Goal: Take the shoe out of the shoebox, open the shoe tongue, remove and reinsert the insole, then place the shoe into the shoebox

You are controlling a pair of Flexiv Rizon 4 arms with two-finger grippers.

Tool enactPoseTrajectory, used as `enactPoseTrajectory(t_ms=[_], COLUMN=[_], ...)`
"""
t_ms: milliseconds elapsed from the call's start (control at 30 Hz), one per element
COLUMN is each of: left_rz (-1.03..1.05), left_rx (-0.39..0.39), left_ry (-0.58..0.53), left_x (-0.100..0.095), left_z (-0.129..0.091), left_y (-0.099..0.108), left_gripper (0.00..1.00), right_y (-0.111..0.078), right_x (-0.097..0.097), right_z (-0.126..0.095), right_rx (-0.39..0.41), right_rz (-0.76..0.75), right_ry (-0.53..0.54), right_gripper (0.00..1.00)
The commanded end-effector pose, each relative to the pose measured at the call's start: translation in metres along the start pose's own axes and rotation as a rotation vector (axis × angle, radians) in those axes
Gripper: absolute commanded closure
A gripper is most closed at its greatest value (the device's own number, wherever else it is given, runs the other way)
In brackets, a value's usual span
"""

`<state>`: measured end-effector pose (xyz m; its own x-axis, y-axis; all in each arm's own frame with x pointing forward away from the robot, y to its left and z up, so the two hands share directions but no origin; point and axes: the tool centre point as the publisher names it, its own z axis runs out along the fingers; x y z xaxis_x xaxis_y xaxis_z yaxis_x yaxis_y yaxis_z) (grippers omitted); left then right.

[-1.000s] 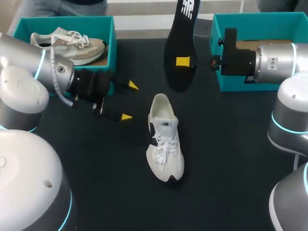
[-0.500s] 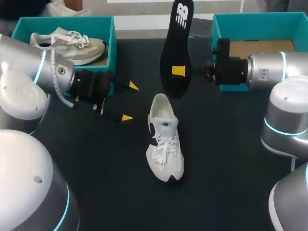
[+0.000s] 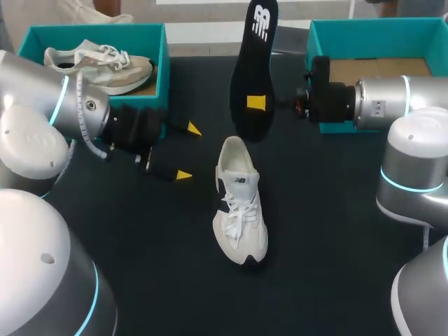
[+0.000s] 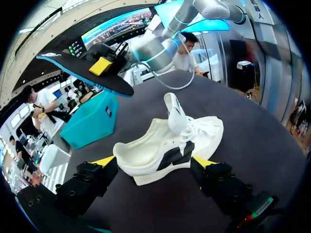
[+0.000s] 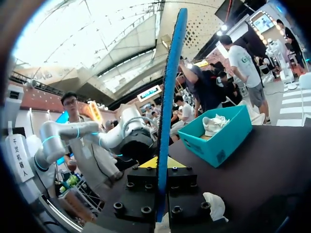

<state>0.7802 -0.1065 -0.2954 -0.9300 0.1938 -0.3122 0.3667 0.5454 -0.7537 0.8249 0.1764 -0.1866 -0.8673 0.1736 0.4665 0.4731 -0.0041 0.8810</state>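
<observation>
The right gripper (image 3: pixel 256 102) is clamped on the black insole (image 3: pixel 252 63), one yellow tip flat against its face and the other finger behind it. It holds the insole up on edge above the far middle of the table (image 3: pixel 329 231). Compared with a second ago, the insole has moved left and a little nearer. The right arm has stretched further in from the right, so its wrist now stands in front of the near left corner of the right shoebox (image 3: pixel 315 42).

The white shoe (image 3: pixel 240 210) lies on its sole in the middle of the table, heel toward the far side and tongue pulled up. It has not moved.

The left gripper (image 3: pixel 187 151) hangs to the left of the shoe's heel, fingers spread wide and holding nothing. It has dropped slightly nearer since then. Behind it, the left shoebox (image 3: pixel 162 52) holds a second shoe (image 3: pixel 98 63).
</observation>
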Motion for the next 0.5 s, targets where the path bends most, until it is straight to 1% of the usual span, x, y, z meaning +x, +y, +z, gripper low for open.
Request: enactPoseTrajectory(t_ms=[33,67,133,167,233,333,400,467,500], left_rz=[-0.011,-0.029,-0.041,-0.047,-0.066,-0.078,-0.086,-0.099,-0.099], left_rx=[-0.036,-0.025,-0.032,-0.029,-0.034,-0.034,-0.03,-0.027,-0.027], left_ry=[-0.02,-0.017,-0.033,-0.048,-0.065,-0.075,-0.079,-0.086,-0.087], left_x=[0.007,0.008,0.008,0.008,0.006,0.004,0.002,-0.001,-0.002], left_z=[0.018,0.021,0.024,0.025,0.028,0.032,0.034,0.035,0.035], left_y=[0.007,0.009,0.012,0.014,0.018,0.021,0.021,0.021,0.02], left_gripper=[0.0,0.0,0.0,0.0,0.0,0.0,0.0,0.0,0.0], right_y=[-0.005,-0.006,-0.01,-0.013,-0.022,-0.034,-0.042,-0.051,-0.051], right_x=[-0.02,-0.026,-0.034,-0.038,-0.045,-0.049,-0.049,-0.048,-0.048], right_z=[-0.007,-0.008,-0.006,-0.004,-0.001,0.006,0.01,0.015,0.015], right_rx=[0.019,0.003,0.045,0.036,0.052,0.046,0.004,0.022,0.022], right_rz=[-0.044,-0.082,-0.082,-0.091,-0.076,-0.069,-0.072,-0.05,-0.05], right_ry=[0.009,0.021,0.045,0.064,0.082,0.105,0.122,0.131,0.131], right_gripper=[1.0,1.0,1.0,1.0,1.0,1.0,1.0,1.0,1.0])
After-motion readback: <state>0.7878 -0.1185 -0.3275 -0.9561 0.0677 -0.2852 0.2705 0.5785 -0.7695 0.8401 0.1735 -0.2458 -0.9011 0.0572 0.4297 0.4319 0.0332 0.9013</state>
